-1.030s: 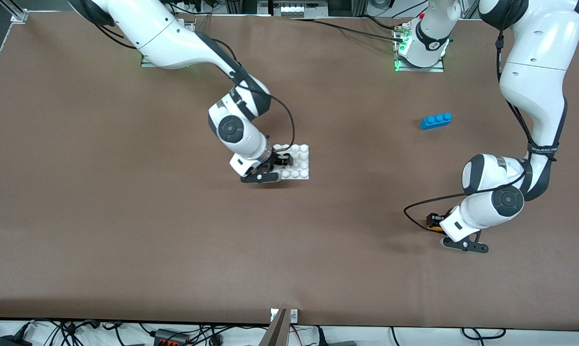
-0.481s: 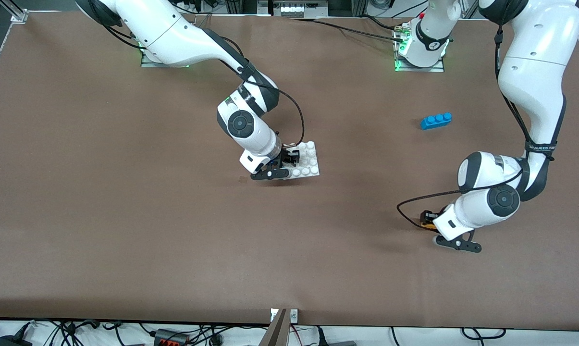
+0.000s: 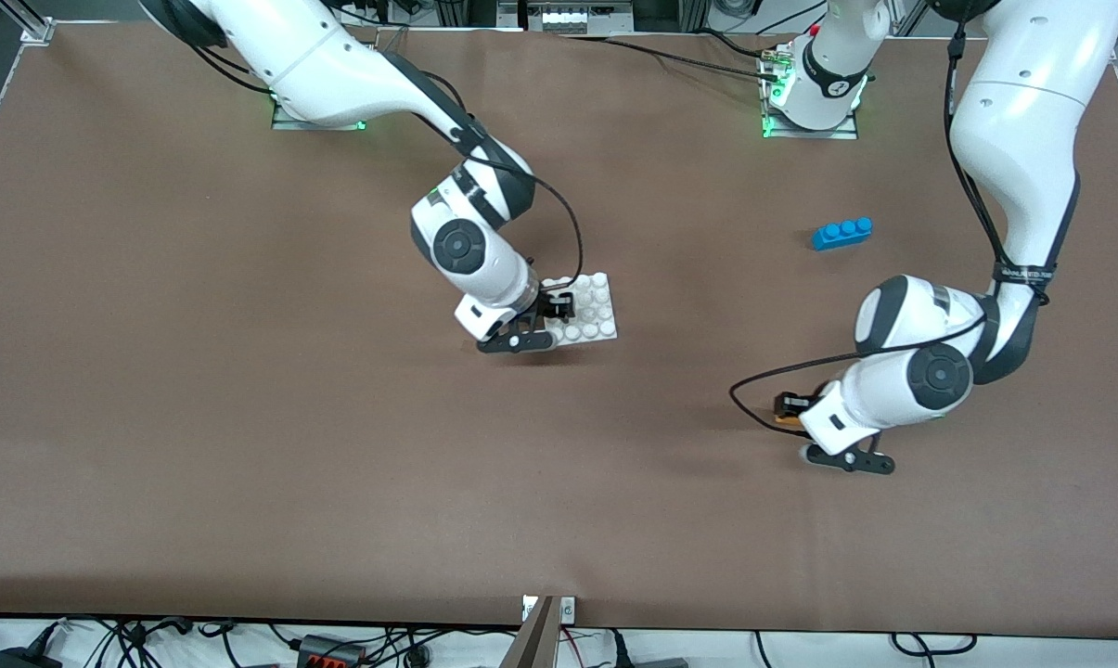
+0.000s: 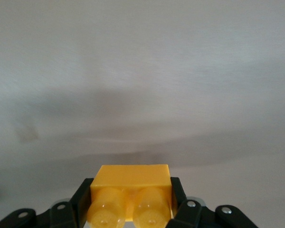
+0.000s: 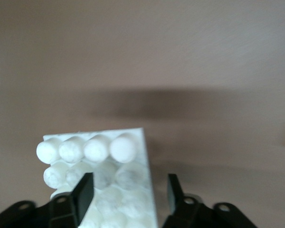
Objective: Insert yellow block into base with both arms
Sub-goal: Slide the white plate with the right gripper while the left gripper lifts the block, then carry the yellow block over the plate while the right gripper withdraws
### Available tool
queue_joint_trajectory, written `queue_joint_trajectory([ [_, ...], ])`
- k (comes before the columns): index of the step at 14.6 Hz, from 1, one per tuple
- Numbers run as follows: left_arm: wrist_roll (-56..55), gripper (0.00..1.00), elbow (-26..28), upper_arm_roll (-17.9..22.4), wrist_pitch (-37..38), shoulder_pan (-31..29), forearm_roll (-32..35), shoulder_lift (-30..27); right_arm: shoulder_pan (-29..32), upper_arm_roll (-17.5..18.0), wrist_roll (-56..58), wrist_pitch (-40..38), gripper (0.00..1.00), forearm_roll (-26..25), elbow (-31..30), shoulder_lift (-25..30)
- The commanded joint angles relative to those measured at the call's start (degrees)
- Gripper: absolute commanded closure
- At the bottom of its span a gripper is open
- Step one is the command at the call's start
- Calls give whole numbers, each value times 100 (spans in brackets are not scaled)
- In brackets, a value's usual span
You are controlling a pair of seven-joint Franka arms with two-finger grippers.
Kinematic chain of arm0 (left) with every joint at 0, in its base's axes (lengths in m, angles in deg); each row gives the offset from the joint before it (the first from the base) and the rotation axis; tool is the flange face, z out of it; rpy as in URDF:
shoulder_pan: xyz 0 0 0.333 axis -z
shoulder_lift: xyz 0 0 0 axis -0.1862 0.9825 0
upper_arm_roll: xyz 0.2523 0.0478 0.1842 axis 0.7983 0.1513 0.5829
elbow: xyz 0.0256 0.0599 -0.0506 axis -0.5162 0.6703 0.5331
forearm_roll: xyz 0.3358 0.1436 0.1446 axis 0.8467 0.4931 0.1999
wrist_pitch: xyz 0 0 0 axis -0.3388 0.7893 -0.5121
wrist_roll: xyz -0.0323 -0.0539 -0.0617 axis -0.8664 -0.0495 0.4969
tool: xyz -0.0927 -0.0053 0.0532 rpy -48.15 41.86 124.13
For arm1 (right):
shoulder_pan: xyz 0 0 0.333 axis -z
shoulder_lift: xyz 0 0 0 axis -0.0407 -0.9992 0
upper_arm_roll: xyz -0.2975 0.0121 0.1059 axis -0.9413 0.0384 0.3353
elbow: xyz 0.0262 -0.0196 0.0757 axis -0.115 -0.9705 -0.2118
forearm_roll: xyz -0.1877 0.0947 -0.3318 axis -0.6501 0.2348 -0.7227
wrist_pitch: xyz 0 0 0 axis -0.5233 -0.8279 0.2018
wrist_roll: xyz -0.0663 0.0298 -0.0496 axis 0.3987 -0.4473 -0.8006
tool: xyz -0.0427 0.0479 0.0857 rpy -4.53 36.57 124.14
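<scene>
Carried toward the middle of the table since a second ago, the yellow block (image 4: 131, 184) is clamped between the fingers of the left gripper (image 3: 789, 408), above the table (image 3: 243, 445). By the right gripper (image 3: 551, 313), jaws parted, the base (image 3: 594, 306) is straddled near mid-table. A blue brick (image 3: 841, 233) lies apart

A wide brown counter (image 3: 243, 445) carries everything. The white base (image 3: 592, 315) rests flat on it near the middle, turned slightly askew to the counter's edges. A blue brick (image 3: 841, 233) lies on the counter toward the left arm's end, farther from the front camera than the base. Along the counter's top edge stand the two arms' mounting plates.
</scene>
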Motion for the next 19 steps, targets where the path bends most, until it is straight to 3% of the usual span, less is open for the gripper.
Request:
queue_joint_trajectory([
  [1,-823,41,83,-412,208,-56,91,-154,492,57,85,-1216,0,18,70,743],
  [5,-2254,40,110,-1087,471,-39,91,-136,1281,31,698,-2719,0,-35,88,1745],
  [8,-3591,40,198,-1519,419,180,108,-31,2203,22,1900,-3678,0,-70,158,2369],
  [11,-4330,40,198,-1512,393,864,169,-13,2925,22,2877,-4294,0,-184,420,2722],
  [15,-5000,39,241,-1433,94,1498,397,118,3366,-39,3564,-5331,0,-677,1237,2846],
  [16,-5149,40,276,-1432,41,1639,546,119,3262,-266,3617,-5420,0,-694,1300,3046],
  [17,-5577,39,355,-1441,-81,1727,748,127,2983,-677,3583,-5491,0,-660,1101,3335],
  [18,-5894,39,512,-1441,-239,1754,924,127,2597,-1351,3557,-5413,0,-564,733,3643],
  [19,-6080,40,671,-1441,-449,1763,1100,119,2376,-1680,3583,-5334,0,-458,468,3828],
])
